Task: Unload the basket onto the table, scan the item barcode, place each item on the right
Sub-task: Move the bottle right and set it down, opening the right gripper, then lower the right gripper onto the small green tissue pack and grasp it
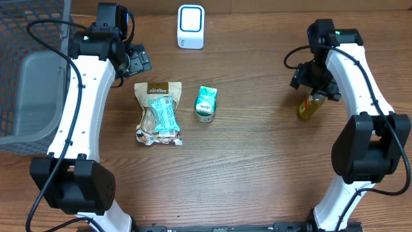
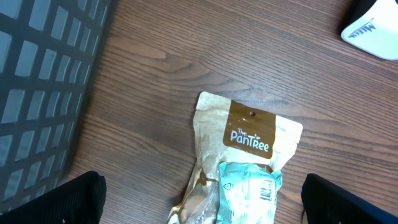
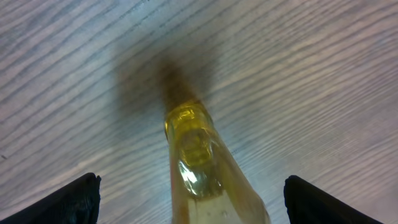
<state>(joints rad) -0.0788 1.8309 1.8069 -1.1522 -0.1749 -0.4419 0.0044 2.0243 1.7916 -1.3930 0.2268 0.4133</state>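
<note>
Hovering at the three o'clock side of the brown wooden table (image 1: 257, 167), the right gripper (image 1: 317, 87) has its fingers spread wide, clear of the amber-yellow translucent bottle (image 1: 308, 107) resting on the wood between them. The left gripper (image 1: 138, 61), at ten o'clock, is likewise spread, above a brown-and-teal snack pouch (image 1: 158, 113). A white boxy scanner (image 1: 190, 27) stands at twelve o'clock.
</note>
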